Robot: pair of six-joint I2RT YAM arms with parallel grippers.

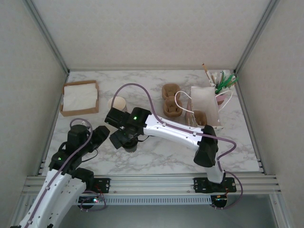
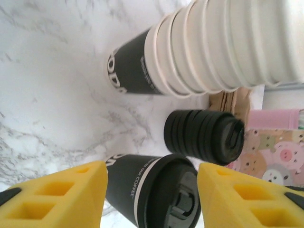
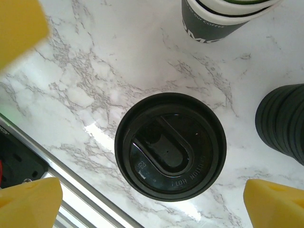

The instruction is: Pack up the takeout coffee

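Right wrist: your lidded coffee cup (image 3: 170,147) upright on table (image 3: 95,71), lid stack (image 3: 282,123) at 3 o'clock; left jaws half open, right jaws wide.

The marble table (image 1: 247,142) bears a lidded cup (image 3: 170,146), cup stack (image 2: 199,47), lid stack (image 2: 204,137) and napkin box (image 1: 80,112).

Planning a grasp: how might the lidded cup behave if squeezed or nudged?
The paper cup probably dents if squeezed hard. Its black lid likely stiffens the rim. Upright on glossy marble, it may slide or tip.
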